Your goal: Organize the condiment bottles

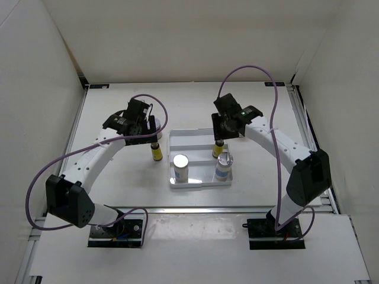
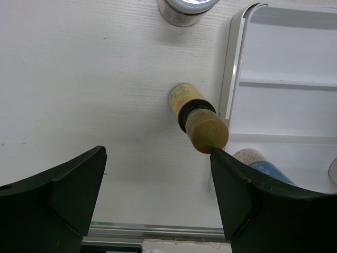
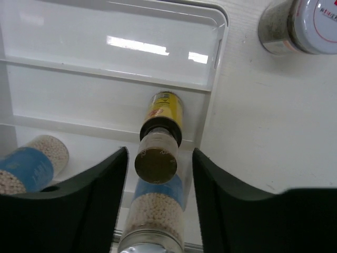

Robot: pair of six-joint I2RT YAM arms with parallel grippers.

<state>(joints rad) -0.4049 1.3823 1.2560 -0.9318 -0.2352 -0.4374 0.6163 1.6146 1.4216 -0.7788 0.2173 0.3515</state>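
Note:
A white tray (image 1: 198,137) lies mid-table. One slim yellow bottle (image 1: 156,152) stands on the table just left of the tray, and its cap (image 2: 208,132) sits just beyond the right fingertip of my open left gripper (image 2: 158,153). A second yellow bottle (image 3: 158,150) stands upright inside the tray between the fingers of my right gripper (image 3: 159,153), which is open with a gap on each side of the cap. Two silver-topped shakers (image 1: 180,167) (image 1: 224,165) stand in the tray's near part. One jar (image 2: 187,8) stands on the table beyond the left bottle. Another jar (image 3: 300,23) stands outside the tray's far right corner.
The tray has dividing ridges (image 3: 105,74) across it. White walls enclose the table at the back and sides. An aluminium rail (image 2: 158,232) runs along the table's near edge. Purple cables loop over both arms.

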